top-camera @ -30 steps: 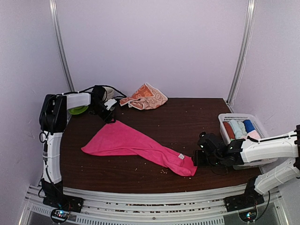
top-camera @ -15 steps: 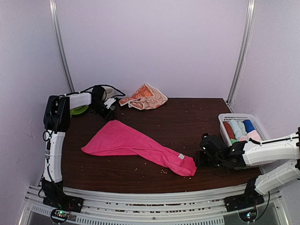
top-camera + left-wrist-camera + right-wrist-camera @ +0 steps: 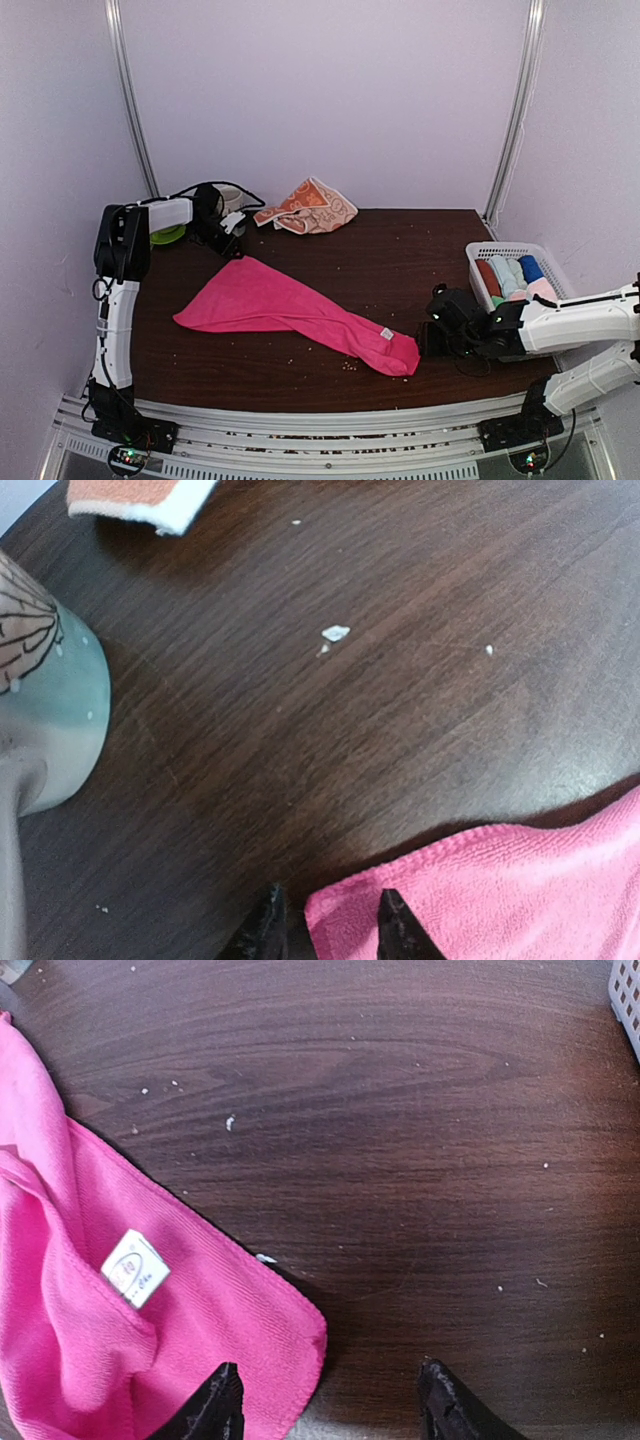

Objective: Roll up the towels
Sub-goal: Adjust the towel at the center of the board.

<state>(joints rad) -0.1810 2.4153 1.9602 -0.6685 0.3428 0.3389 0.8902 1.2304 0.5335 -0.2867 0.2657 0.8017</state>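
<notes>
At the left, the left gripper (image 3: pixel 330 927) sits low over the far corner of the pink towel (image 3: pixel 270 300). Its fingers (image 3: pixel 266 925) have drawn in from a wide spread over the last second and now flank that corner closely; whether they already pinch the cloth cannot be told. The towel itself has not shifted: it lies flat and unrolled on the table (image 3: pixel 400 250), running diagonally from the far-left corner to a narrow end near the front right, where its white label (image 3: pixel 135 1268) shows. Behind it, at the back edge, the orange towel (image 3: pixel 310 208) lies crumpled and apart from both arms. At the right, the right gripper (image 3: pixel 330 1405) has eased slightly back towards the basket (image 3: pixel 482 250) of rolled cloths (image 3: pixel 510 275); its fingers stand well apart and hold nothing, with the towel's near corner just beside one of them. The change suggests that the step in hand is securing the far corner; rolling has not yet begun.
</notes>
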